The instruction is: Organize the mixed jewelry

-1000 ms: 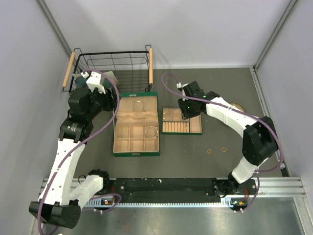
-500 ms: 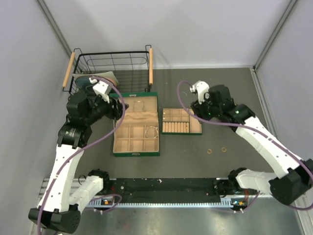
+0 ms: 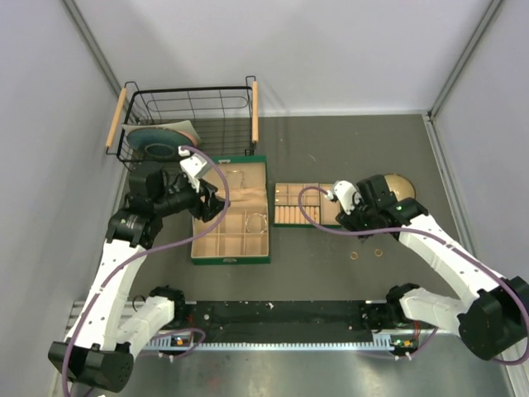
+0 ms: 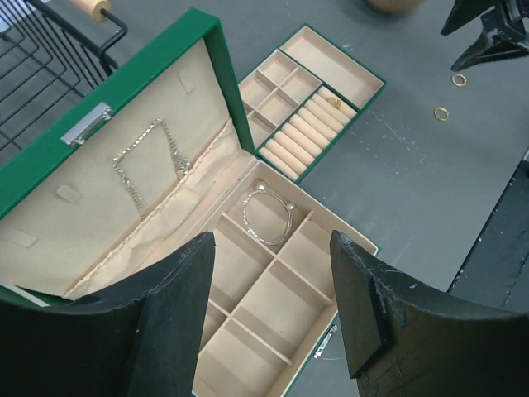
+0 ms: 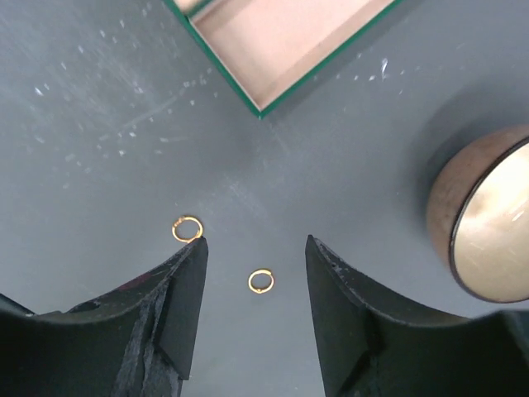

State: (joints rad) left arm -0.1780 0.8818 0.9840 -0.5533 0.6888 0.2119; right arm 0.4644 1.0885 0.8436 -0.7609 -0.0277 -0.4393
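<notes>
Showing wrist-side only — ring (image 4: pixel 333 102), probably

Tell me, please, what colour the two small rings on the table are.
Both rings are gold, clearest in right wrist view.

gold rings (image 5: pixel 260 281), green box (image 3: pixel 230 260), tan bowl (image 5: pixel 483 223)

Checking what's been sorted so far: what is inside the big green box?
A silver bracelet lies in one compartment of the green box, and a chain lies against the lid lining. Other visible compartments look empty; the left gripper hides the nearest ones.
</notes>
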